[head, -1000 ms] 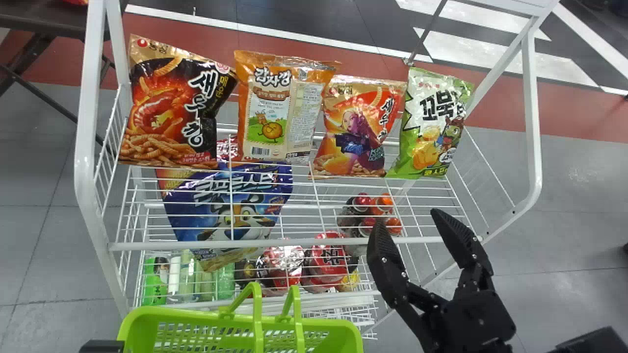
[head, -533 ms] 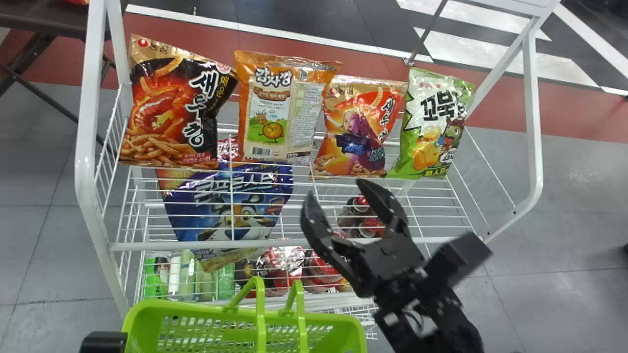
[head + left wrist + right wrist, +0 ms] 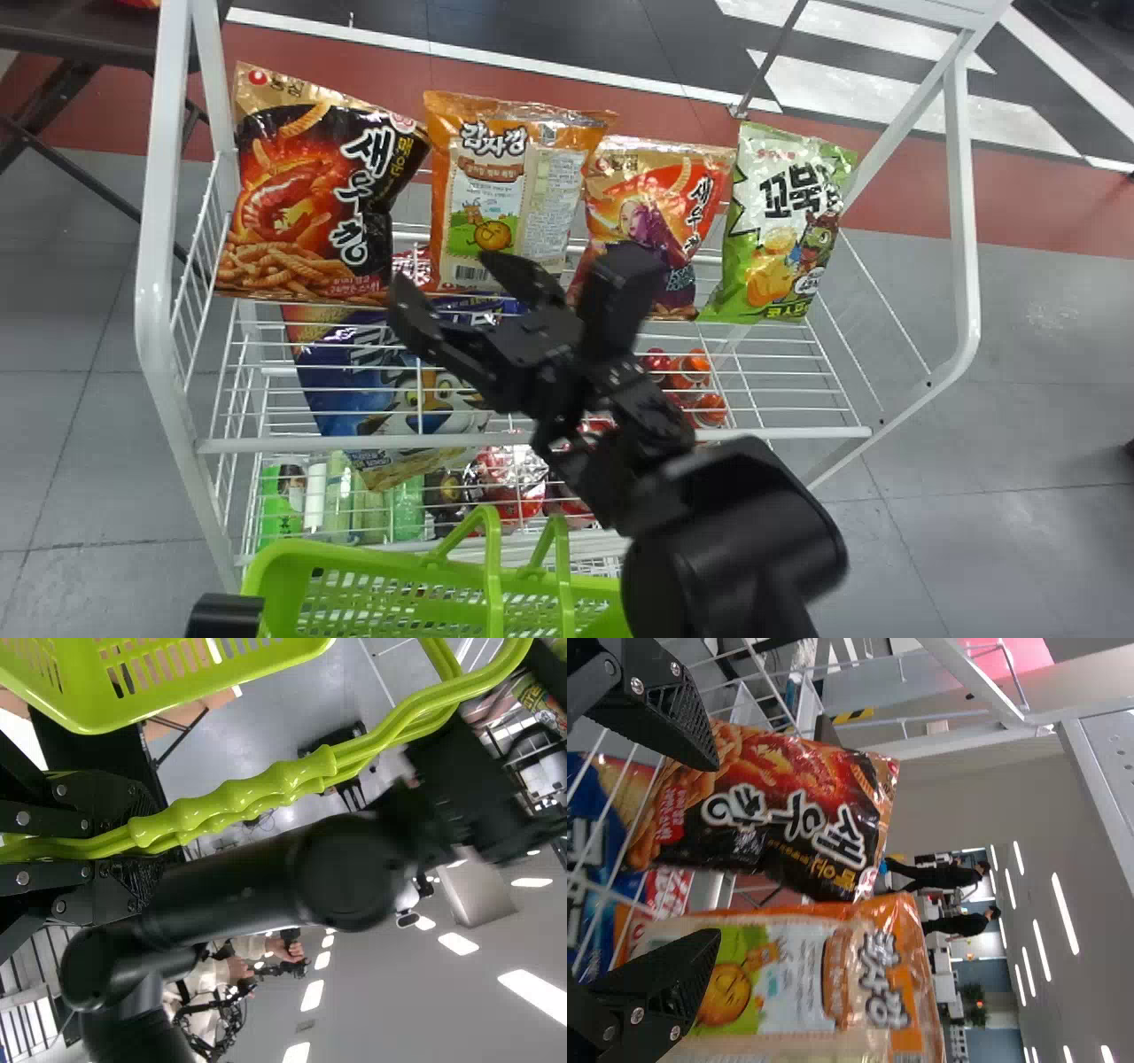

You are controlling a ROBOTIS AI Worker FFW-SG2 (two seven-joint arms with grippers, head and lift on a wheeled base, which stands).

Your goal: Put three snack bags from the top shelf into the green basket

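My right gripper point(image 3: 450, 282) stands open in front of the orange potato snack bag point(image 3: 509, 190), near its lower edge. In the right wrist view, the open right gripper point(image 3: 716, 850) has that orange bag point(image 3: 824, 979) and the black-red shrimp snack bag point(image 3: 788, 806) beyond its fingers. Four bags stand on the top shelf: the black-red one point(image 3: 310, 195) at left, the orange one, a red-orange one point(image 3: 651, 190) partly behind the right arm, and a green one point(image 3: 780, 226). The green basket point(image 3: 372, 556) is below the shelf front; my left gripper point(image 3: 135, 846) is shut on its handles point(image 3: 257, 797).
The white wire rack has a front rail point(image 3: 354, 441) and side posts point(image 3: 159, 292) around the shelf. Lower down are a blue cereal bag point(image 3: 354, 390), green bottles point(image 3: 282, 509) and red-capped bottles point(image 3: 695, 368). A dark table point(image 3: 80, 35) stands behind at left.
My right gripper has swept left and farther over the shelf, from the front right to the orange bag, staying open. The green basket has shifted slightly right.
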